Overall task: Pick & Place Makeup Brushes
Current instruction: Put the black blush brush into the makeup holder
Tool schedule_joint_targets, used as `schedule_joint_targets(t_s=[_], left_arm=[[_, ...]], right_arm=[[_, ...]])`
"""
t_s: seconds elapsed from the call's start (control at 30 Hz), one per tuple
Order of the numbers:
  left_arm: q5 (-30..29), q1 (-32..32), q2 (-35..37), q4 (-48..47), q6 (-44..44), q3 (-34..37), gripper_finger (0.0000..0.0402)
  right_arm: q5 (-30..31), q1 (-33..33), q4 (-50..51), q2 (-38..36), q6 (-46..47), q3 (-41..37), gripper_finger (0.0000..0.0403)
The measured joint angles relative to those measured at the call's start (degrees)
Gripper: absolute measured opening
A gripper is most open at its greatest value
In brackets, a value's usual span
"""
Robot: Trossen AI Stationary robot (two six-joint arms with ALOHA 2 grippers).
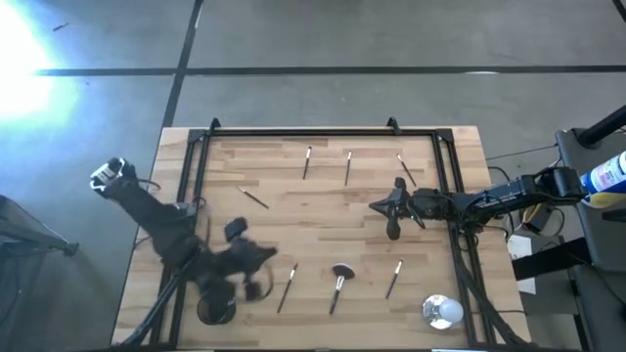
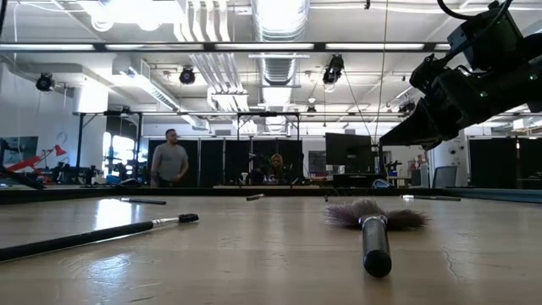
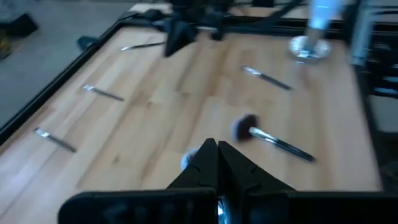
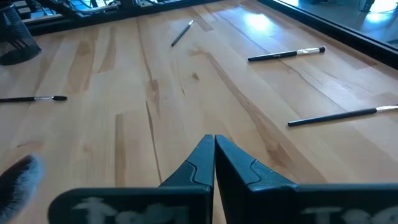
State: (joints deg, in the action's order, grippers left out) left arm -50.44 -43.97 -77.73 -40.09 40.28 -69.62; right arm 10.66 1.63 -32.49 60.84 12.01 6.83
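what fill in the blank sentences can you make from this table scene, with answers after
1. The fingers of the right gripper are ____.
2. The fluffy brush lies on the table, held by ____ gripper.
3. The left gripper holds ____.
4. In the high view, the shiny round object sits near the table's lower ____ corner.

Missing words: shut; neither; nothing; right

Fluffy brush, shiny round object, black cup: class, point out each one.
Fluffy brush (image 1: pixel 341 271): high view, on its reddish-brown head.
Shiny round object (image 1: pixel 441 311): high view, on its top.
Black cup (image 4: pixel 13 38): right wrist view, on its wall.
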Motion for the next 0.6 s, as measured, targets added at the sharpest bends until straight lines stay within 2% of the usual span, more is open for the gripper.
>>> schedule_joint_targets(t_s=[0.17, 0.37, 0.6], left_arm=[[-4.61, -10.17, 0.21, 0.28, 3.2, 1.37, 0.0], [-11.75, -20.69, 0.21, 0.49, 11.24, 8.6, 0.0], [-16.42, -28.04, 0.2, 0.83, 19.95, 17.6, 0.0]], right_arm=[[0.13, 0.0, -1.14, 0.0, 0.94, 0.0, 0.0008], [1.38, 0.02, -7.39, -0.01, 0.87, 0.11, 0.0008], [1.38, 0.0, -7.17, -0.02, 0.91, 2.66, 0.0008]])
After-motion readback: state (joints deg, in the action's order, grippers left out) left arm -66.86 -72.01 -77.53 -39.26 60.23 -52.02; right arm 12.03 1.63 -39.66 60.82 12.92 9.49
